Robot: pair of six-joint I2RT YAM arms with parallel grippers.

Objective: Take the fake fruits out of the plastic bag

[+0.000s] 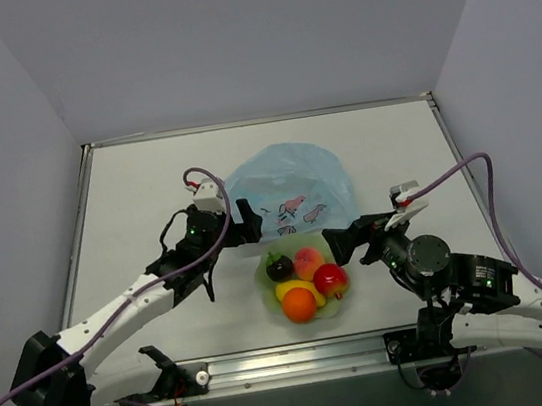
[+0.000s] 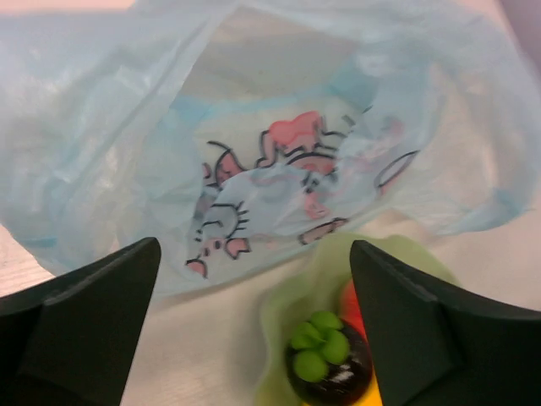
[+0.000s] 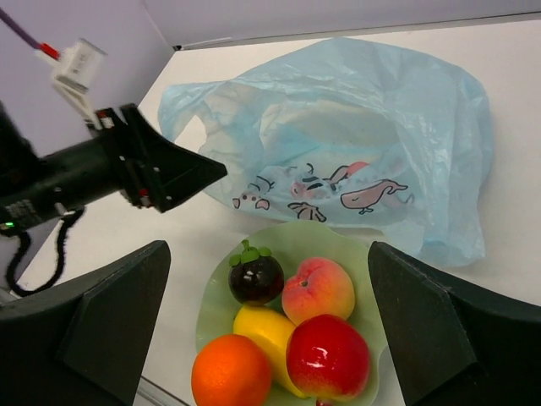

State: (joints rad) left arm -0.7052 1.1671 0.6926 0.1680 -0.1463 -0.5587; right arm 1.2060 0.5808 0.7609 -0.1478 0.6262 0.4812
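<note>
The light-blue plastic bag [image 1: 291, 185] with pink cartoon figures lies crumpled mid-table; it also shows in the left wrist view [image 2: 279, 161] and the right wrist view [image 3: 363, 118]. No fruit shows through it. In front of it, a pale green bowl [image 1: 266, 286] holds several fake fruits: a dark mangosteen [image 3: 256, 276], a peach [image 3: 317, 289], a red apple [image 3: 328, 355], a yellow lemon [image 3: 260, 328] and an orange [image 3: 231, 374]. My left gripper [image 1: 246, 222] is open and empty at the bag's left edge. My right gripper [image 1: 342, 243] is open and empty just right of the bowl.
The bowl's rim [image 2: 292, 296] and the mangosteen [image 2: 328, 355] sit below my left gripper [image 2: 254, 254]. The left arm's finger [image 3: 173, 173] points toward the bag. Grey walls enclose the table on three sides. A metal rail [image 1: 293, 359] runs along the near edge.
</note>
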